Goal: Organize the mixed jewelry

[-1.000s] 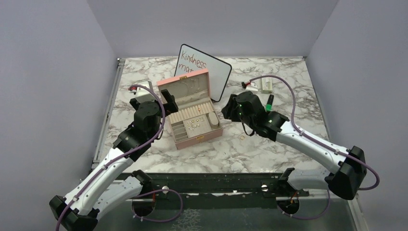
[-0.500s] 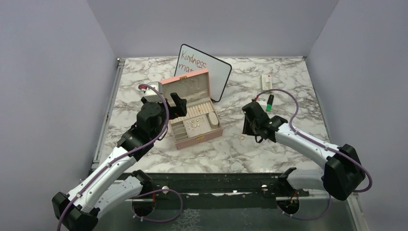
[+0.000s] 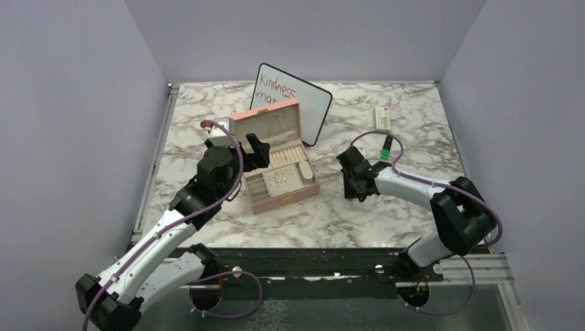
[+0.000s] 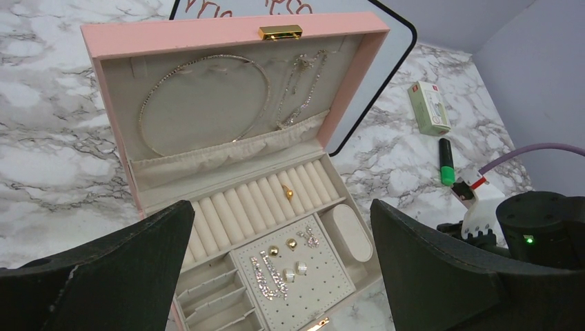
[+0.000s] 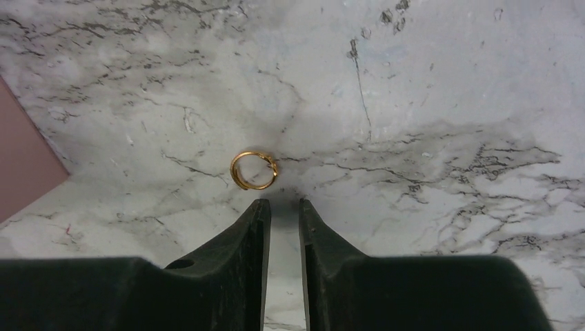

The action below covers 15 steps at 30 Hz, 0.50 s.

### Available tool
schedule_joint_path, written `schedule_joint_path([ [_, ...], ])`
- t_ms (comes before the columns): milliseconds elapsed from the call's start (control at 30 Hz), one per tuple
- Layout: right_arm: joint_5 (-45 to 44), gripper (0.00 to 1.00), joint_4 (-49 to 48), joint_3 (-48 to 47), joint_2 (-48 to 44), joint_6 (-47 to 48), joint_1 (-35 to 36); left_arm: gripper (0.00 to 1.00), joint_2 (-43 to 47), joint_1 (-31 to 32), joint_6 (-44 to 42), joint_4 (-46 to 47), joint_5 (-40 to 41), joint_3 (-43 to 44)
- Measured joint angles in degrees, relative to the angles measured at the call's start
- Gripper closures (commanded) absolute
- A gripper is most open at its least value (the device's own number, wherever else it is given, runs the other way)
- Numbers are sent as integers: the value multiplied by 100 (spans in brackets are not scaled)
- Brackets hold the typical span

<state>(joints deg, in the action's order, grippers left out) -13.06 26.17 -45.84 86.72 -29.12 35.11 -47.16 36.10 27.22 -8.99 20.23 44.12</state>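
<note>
The pink jewelry box (image 3: 286, 201) stands open at the table's middle; it also shows in the left wrist view (image 4: 234, 27). Its ring rolls hold one gold ring (image 4: 288, 192), and its pad carries gold studs and sparkly earrings (image 4: 283, 247). My left gripper (image 3: 252, 148) hovers above the box, jaws wide open and empty (image 4: 281, 207). A loose gold ring (image 5: 254, 169) lies on the marble, right of the box. My right gripper (image 5: 283, 202) is low over the table, its tips just short of that ring, jaws narrowly apart and empty. In the top view it (image 3: 350, 185) hides the ring.
A whiteboard (image 3: 303, 103) leans behind the box. A white-green packet (image 3: 382, 118) and a green marker (image 3: 387, 145) lie at the back right. A pink box corner (image 5: 21, 158) shows left of the ring.
My right gripper has swung down and toward the front, to the table at the loose ring. My left gripper moved slightly right over the box.
</note>
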Motion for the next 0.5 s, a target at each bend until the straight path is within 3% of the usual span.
schedule_joint_path([
  [500, 50, 74, -157, -197, 85, 131, -164, 1, 0, 0, 0, -2, 0, 0],
])
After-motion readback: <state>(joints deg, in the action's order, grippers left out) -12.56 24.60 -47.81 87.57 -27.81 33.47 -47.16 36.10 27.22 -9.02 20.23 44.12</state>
